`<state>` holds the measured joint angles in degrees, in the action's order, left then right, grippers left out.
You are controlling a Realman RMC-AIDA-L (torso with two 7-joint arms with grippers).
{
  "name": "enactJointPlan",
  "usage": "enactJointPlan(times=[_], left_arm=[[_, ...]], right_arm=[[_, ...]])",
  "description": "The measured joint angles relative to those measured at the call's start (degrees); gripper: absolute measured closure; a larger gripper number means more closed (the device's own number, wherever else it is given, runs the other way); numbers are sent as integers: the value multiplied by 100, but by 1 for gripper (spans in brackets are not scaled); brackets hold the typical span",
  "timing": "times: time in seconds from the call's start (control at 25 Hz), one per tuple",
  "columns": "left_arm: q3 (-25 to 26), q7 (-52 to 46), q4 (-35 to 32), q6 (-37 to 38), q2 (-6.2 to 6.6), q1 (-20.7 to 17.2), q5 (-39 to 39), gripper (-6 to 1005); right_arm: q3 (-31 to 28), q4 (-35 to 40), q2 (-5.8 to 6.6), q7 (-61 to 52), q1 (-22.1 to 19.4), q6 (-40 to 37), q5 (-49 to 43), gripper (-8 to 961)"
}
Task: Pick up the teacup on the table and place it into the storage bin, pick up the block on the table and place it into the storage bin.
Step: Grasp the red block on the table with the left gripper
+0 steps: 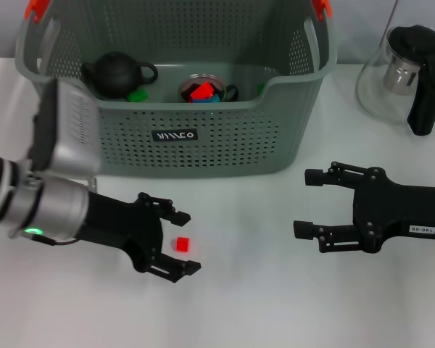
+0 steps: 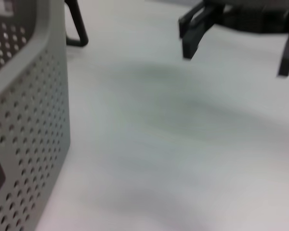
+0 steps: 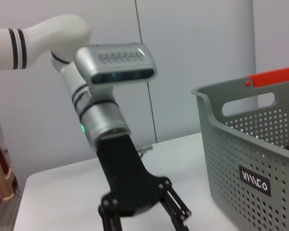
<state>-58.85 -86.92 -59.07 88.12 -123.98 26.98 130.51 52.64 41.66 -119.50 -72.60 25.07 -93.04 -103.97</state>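
Your left gripper (image 1: 183, 243) sits low left, fingers open around the red block (image 1: 181, 244) on the surface (image 1: 261, 290). Bin (image 1: 203, 148) sits top centre. Right gripper (image 1: 304, 203) idles open at right.

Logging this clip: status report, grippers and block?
Left gripper open, straddling the red block on the table. Right gripper open, idle, front of storage bin. Teacup already in bin. Nothing obstructing.

Left arm (image 1: 51, 206): white with black bands, silver wrist, green LED, black gripper (image 1: 180, 243). Right gripper (image 1: 310, 203): black, angular, small white label, silver bolt.
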Motion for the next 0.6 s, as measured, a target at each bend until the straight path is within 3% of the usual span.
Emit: enactJointPlan(times=[0.16,0.44,0.6], left_arm=[[-409,-48,159,-575,-5,9,9,219],[-495,-40,251,-959,-16,11,38,250],[-512,-51,340,-1139,-20,9,144,387]], right_arm=[[0,0,5,1,-2,-6,-1,6],[0,0,5,2,-2,-6,0,6],[0,0,-3,4,-2,-11,0,6]])
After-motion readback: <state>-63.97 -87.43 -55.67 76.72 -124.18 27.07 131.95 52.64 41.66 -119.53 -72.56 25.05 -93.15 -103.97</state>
